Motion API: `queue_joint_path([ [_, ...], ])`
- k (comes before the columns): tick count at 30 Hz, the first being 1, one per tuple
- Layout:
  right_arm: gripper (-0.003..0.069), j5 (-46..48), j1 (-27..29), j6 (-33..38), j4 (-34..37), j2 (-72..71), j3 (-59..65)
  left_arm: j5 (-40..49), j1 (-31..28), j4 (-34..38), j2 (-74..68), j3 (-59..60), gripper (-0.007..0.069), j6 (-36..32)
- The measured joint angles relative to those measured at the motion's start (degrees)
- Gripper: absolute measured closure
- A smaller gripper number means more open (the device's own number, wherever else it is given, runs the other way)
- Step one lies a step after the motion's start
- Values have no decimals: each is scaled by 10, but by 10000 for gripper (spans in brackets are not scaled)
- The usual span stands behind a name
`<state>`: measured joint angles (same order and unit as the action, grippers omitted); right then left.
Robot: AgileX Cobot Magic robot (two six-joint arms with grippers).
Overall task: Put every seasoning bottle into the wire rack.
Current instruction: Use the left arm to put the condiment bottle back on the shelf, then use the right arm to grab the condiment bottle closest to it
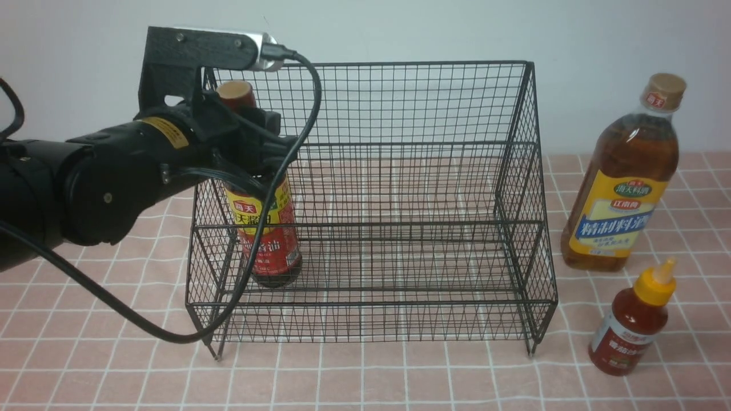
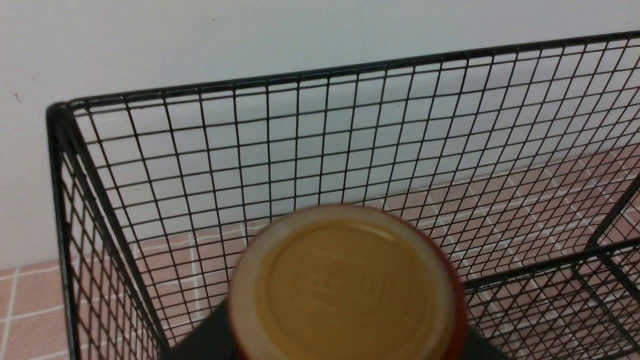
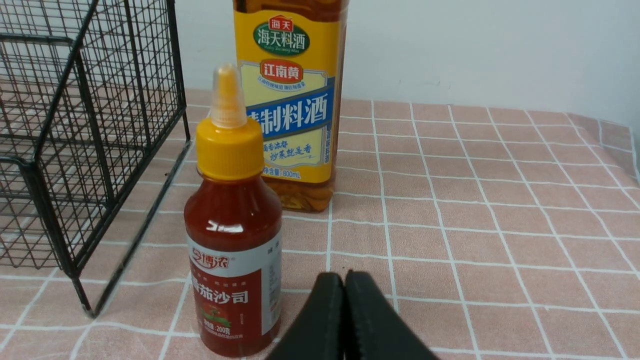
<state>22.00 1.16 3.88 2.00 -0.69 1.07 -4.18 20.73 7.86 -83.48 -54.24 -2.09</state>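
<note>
Currently on bottle one: left gripper (image 1: 251,134) clamped on dark soy bottle (image 1: 271,240) neck, upright at left end of wire rack (image 1: 371,64); next: seat, release, retract; right gripper (image 3: 345,320) closed, empty, by red sauce bottle (image 3: 232,225) on desk (image 3: 475,200).

The table (image 1: 400,382) has a pink cloth with white squares. A big black wire rack (image 1: 371,63) stands on it in the middle. On the right, a tall amber bottle (image 1: 622,188) stands far back. A small red sauce bottle (image 1: 631,328) stands nearer.
</note>
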Motion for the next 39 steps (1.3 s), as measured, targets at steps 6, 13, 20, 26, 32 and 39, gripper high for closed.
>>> queue_joint_path([
  [6, 673, 0, 0, 0, 0, 0, 0, -1, 0, 1, 0, -2, 256, 1],
  [13, 673, 0, 0, 0, 0, 0, 0, 74, 0, 2, 54, -2, 148, -23],
  [20, 673, 0, 0, 0, 0, 0, 0, 157, 0, 2, 167, -2, 240, -46],
  [26, 673, 0, 0, 0, 0, 0, 0, 254, 0, 2, 283, -2, 525, -46],
  [32, 673, 0, 0, 0, 0, 0, 0, 335, 0, 10, 387, -2, 628, -46],
  [39, 673, 0, 0, 0, 0, 0, 0, 386, 0, 17, 482, -2, 631, -46],
])
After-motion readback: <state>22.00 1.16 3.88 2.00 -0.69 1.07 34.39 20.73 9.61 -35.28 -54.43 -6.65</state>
